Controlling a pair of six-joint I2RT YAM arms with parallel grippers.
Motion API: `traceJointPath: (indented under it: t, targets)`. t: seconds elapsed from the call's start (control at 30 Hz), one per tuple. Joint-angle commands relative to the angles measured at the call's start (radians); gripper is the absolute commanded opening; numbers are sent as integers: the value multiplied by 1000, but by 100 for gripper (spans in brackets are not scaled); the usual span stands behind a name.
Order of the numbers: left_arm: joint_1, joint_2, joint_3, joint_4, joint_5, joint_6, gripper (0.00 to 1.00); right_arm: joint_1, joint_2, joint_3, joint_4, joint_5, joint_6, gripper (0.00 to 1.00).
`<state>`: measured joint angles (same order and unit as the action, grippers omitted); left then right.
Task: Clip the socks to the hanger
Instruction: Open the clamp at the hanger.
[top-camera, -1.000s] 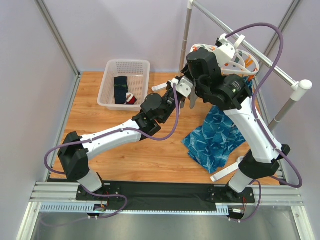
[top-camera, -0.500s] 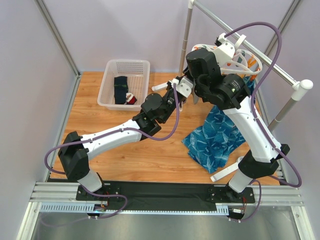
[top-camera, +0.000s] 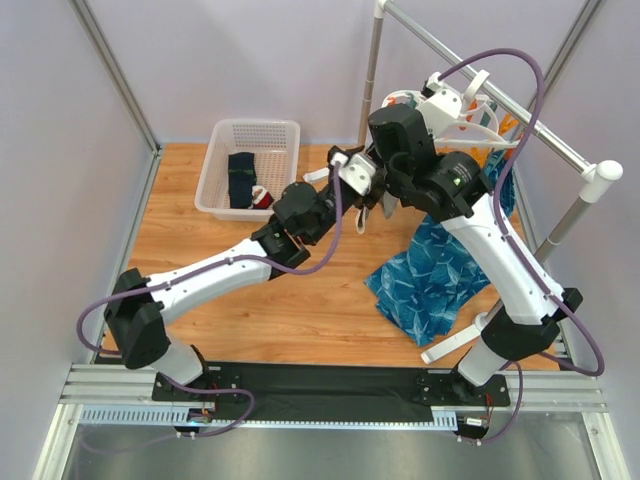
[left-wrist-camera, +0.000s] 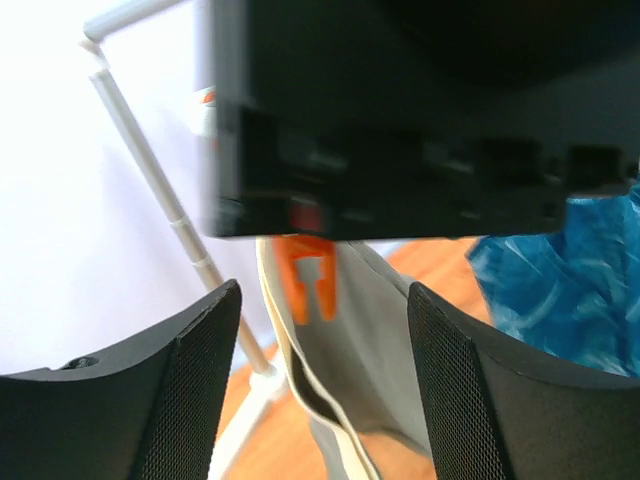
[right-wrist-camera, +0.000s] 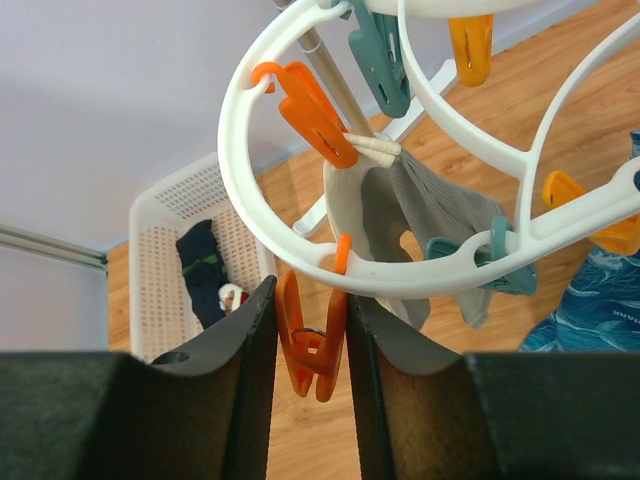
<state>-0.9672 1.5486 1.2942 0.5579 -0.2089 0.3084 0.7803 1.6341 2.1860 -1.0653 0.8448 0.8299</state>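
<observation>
Pinching an orange peg (right-wrist-camera: 305, 350) on the hanger (right-wrist-camera: 228, 150), with the other arm poised underneath.

The right gripper (right-wrist-camera: 310, 325) is clamped on that peg, seemingly to spread its mouth for fabric. The left gripper (left-wrist-camera: 325, 340) sits below, fingers wide apart. A pale sock (left-wrist-camera: 350, 380) dangles between them, apparently untouched and already pegged above. A dark sock (top-camera: 241, 178) lies in the basket (top-camera: 212, 175), well apart. Room is tight here: ring, rail (top-camera: 565, 143) and both wrists crowd together, and the open floor lies toward the basket.
</observation>
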Motion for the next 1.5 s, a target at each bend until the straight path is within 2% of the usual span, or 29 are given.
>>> traceJointPath:
  t: [0.0, 0.1, 0.23, 0.33, 0.4, 0.5, 0.7, 0.9, 1.1, 1.33, 1.43, 1.47]
  targets:
    - [79, -157, -16, -79, 190, -258, 73, -7, -68, -55, 112, 2, -74, 0]
    - [182, -208, -27, -148, 333, -409, 70, -7, -124, -144, 197, -47, -127, 0]
    - [298, -190, 51, -243, 573, -644, 68, -10, -189, -247, 272, -96, -167, 0]
    - [326, -141, 105, -251, 736, -753, 63, -27, -230, -313, 326, -140, -193, 0]
    - [326, -111, 123, -240, 787, -794, 58, -47, -249, -356, 359, -165, -199, 0]
    - [332, -99, 112, -179, 834, -854, 57, -62, -289, -425, 444, -205, -236, 0]
    - [332, -68, 120, -185, 865, -911, 70, -79, -335, -494, 514, -265, -253, 0]
    - [331, 16, 148, -73, 908, -1042, 70, -101, -361, -519, 534, -332, -259, 0]
    - [314, 68, 210, -101, 884, -1026, 71, -122, -379, -534, 535, -374, -239, 0]
    - [303, 105, 250, -73, 875, -1049, 63, -128, -381, -535, 525, -394, -229, 0]
    - [297, 119, 295, -139, 873, -1031, 55, -131, -379, -532, 519, -403, -229, 0]
    - [292, 125, 315, -154, 869, -1014, 49, -131, -381, -534, 524, -408, -229, 0]
